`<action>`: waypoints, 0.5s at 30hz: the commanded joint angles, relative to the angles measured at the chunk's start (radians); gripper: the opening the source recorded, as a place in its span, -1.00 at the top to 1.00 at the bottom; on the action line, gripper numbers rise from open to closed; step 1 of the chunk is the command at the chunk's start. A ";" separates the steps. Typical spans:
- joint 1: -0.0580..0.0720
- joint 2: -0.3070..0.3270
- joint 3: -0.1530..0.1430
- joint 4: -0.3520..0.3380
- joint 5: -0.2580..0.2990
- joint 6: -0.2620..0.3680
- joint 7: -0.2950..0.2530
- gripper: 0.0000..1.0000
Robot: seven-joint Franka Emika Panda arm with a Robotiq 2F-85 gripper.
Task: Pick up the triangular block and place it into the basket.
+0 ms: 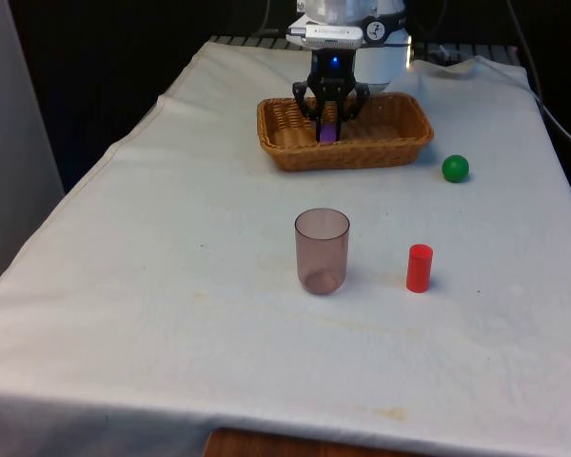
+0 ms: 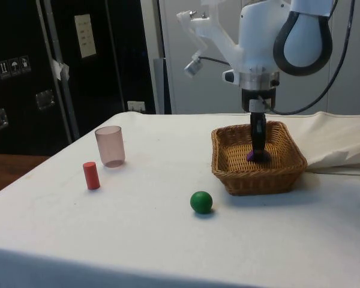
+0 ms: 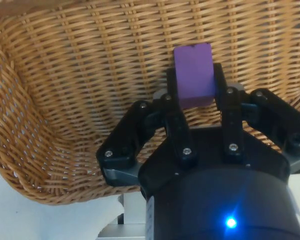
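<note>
Front view: the wicker basket (image 1: 400,143) is sitting at the table's far end, and the gripper (image 1: 329,122) is hanging down inside it, fingers clamping the purple triangular block (image 1: 329,132) between them. In the side view the block (image 2: 258,155) is resting on the basket floor. Best play now, I'd say: opening now, then lifting straight up.
</note>
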 commanded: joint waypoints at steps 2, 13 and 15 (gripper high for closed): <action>0.000 -0.001 0.001 -0.001 0.002 0.001 0.000 0.33; 0.000 0.000 0.001 0.000 0.000 0.000 0.000 -0.53; 0.000 0.000 0.000 0.000 0.000 0.000 0.000 -0.72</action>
